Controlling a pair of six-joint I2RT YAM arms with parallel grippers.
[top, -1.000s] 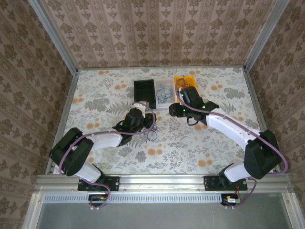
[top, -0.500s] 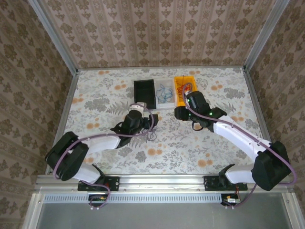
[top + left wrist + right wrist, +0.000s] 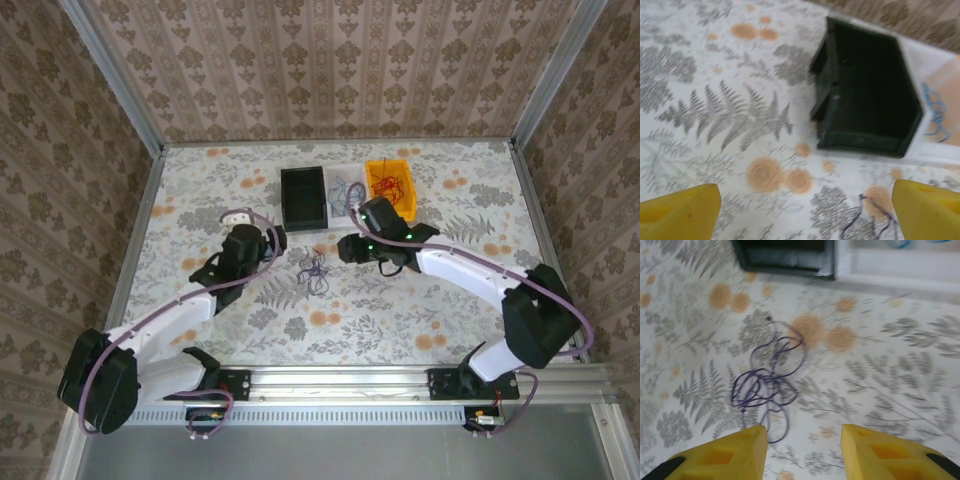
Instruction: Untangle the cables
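Observation:
A tangle of dark purple cables (image 3: 315,268) lies loose on the flowered table between the two arms. It shows ahead and left of my right gripper (image 3: 802,450) as several loops (image 3: 767,385). My right gripper (image 3: 346,248) is open and empty, just right of the tangle. My left gripper (image 3: 268,238) is open and empty too, left of the tangle and apart from it. In the left wrist view (image 3: 805,212) a bit of purple cable (image 3: 875,220) lies near the right finger. Blue cables (image 3: 347,190) lie in the white bin, red cables (image 3: 390,182) in the orange bin.
Three bins stand in a row at the back: a black bin (image 3: 303,197), a white bin (image 3: 345,213) and an orange bin (image 3: 405,200). The black bin (image 3: 865,95) is ahead of the left gripper. Raised rails edge the table.
The left arm has drawn back to the left, off the purple tangle. The right gripper has left the orange bin and swung down and left, next to the tangle.

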